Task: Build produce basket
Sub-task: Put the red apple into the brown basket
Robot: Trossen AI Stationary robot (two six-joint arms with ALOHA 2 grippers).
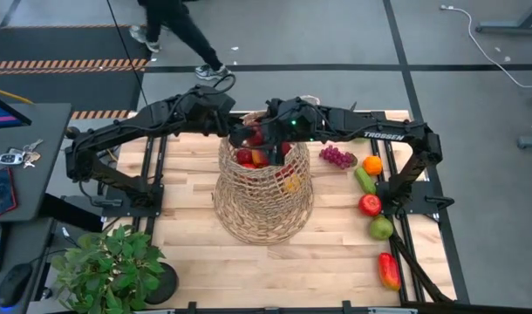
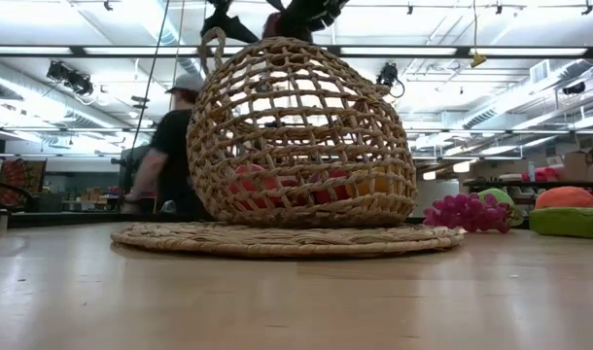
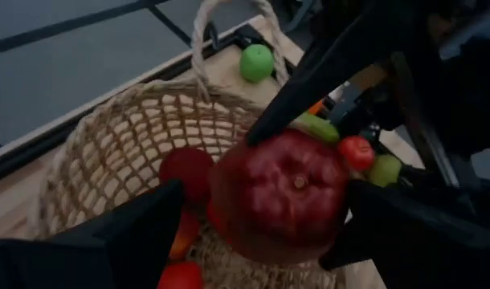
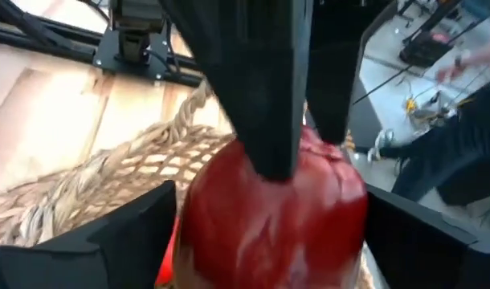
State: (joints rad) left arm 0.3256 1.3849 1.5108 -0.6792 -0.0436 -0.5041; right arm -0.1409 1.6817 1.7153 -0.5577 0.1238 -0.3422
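Big dark-red toy apple [image 3: 281, 193] hangs over the tall tan wicker basket [image 1: 262, 196], between the wide-spread fingers of both grippers, apparently mid-handover; next, lower and release it.

Both arms reach inward from opposite sides, wrists meeting above the middle of the table. Left pincer [image 3: 253, 217] has its dark fingers [image 3: 136, 229] spread wide on either side of a red apple [image 3: 281, 197], apple sitting between them. Right pincer [image 4: 269, 233] points down onto the same apple, its fingers [image 4: 108, 237] standing wide apart, against the fruit's sides.
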